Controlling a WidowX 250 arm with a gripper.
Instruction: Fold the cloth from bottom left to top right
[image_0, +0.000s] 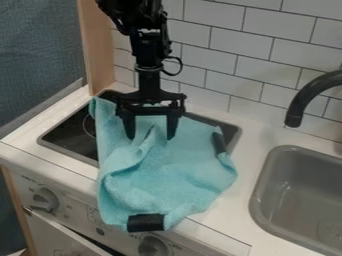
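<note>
The gripper (151, 134) hangs pointing down over the upper part of the turquoise cloth (170, 177), its two fingers apart with a raised fold of cloth between and below them. Whether the fingertips touch the cloth I cannot tell. The cloth lies rumpled across the black stove top (70, 131) and the counter, its lower end drooping over the front edge. One black patch (145, 222) is at its bottom corner, another black patch (219, 142) at its right side.
To the right is a grey sink (300, 195) with a black faucet (310, 97) above it. A tiled wall (234, 55) stands behind, and a wooden post (99, 47) rises at the back left. Knobs (45, 200) line the stove front.
</note>
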